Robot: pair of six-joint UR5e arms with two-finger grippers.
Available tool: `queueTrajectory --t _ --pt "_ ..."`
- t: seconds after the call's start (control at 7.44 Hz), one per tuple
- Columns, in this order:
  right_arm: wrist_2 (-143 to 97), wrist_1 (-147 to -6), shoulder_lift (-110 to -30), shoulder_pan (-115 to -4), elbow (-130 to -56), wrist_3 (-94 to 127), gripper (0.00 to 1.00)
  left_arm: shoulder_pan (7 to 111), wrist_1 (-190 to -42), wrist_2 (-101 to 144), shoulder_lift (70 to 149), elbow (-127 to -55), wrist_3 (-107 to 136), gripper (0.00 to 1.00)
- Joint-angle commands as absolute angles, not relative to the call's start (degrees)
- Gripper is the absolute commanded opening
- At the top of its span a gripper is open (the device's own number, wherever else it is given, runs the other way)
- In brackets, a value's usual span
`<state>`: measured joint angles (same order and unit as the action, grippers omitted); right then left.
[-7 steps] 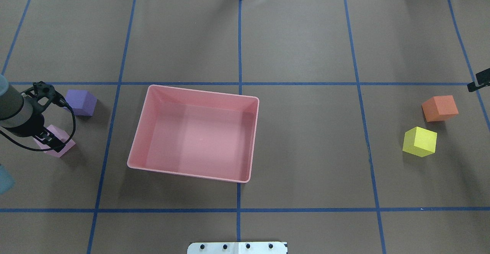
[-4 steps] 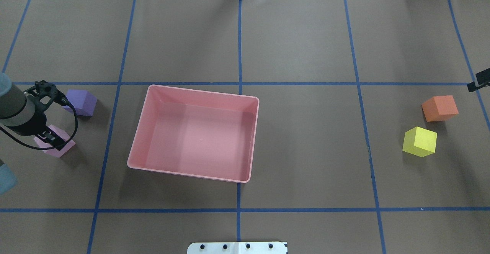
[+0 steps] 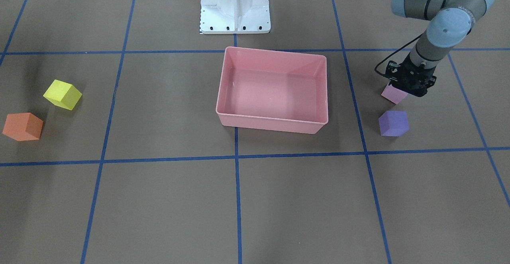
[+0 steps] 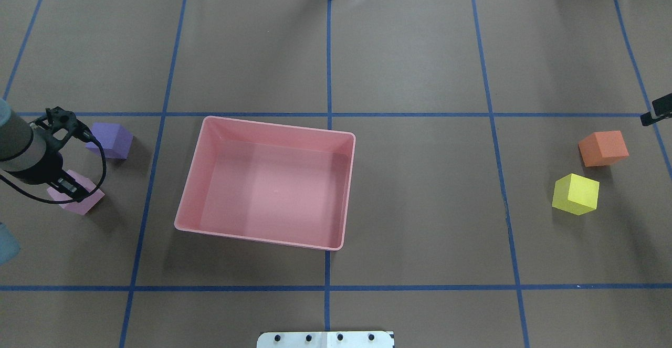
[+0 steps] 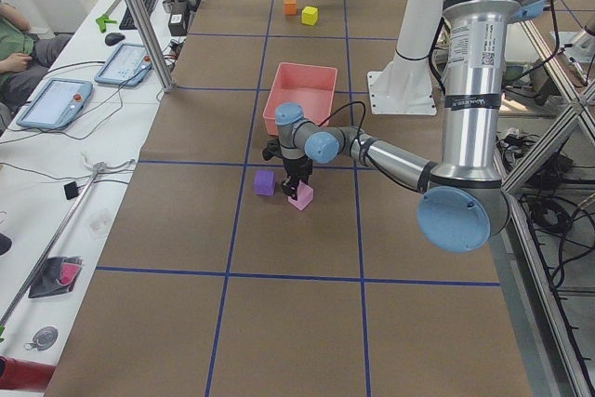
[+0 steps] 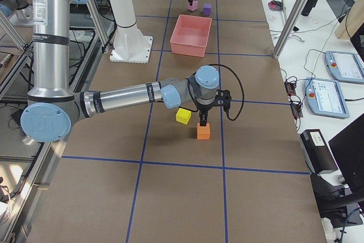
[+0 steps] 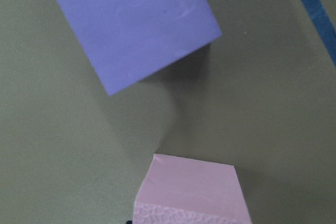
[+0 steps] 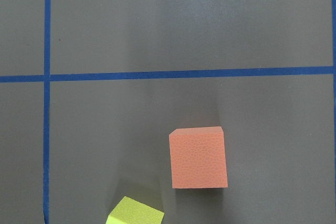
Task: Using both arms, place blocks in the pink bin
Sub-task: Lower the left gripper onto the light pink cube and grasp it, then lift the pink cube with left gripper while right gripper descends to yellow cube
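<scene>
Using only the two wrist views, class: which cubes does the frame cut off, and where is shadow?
Left wrist view: purple cube cropped at top, dark shadow along its lower-right edge; pink cube cut at bottom. Right wrist view: orange cube whole and sharp; yellow cube cropped at bottom.

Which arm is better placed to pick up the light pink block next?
Left: its tool is directly over the light pink block; the right arm is far off, by the orange block.
</scene>
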<state>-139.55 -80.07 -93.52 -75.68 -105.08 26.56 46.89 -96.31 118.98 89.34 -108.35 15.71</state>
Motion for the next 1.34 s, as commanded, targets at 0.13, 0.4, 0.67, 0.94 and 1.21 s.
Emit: queueTrajectory --t 0.13,0.4,0.67,0.94,1.21 --pt "-139.7 -80.1 -93.2 -75.0 -106.9 28.8 0.99 50.3 -80.5 119.3 89.3 -119.7 14.9 0.15" --pt "-137.7 -80.1 -90.5 -69.7 -107.5 31.0 0.99 54.3 -75.6 120.6 90.2 -123.9 15.6 0.15" --pt "-131.8 -80.1 -88.6 -63.4 -107.5 44.0 0.99 60.1 -69.5 126.5 95.4 -124.0 15.7 0.13" --pt "-127.6 -80.0 -88.6 -59.3 -107.6 55.4 0.99 61.7 -61.9 128.8 103.7 -123.8 18.3 0.12" --pt "-126.8 -80.0 -89.7 -57.3 -107.7 56.8 0.99 61.4 -54.7 128.9 115.7 -122.5 28.4 0.11"
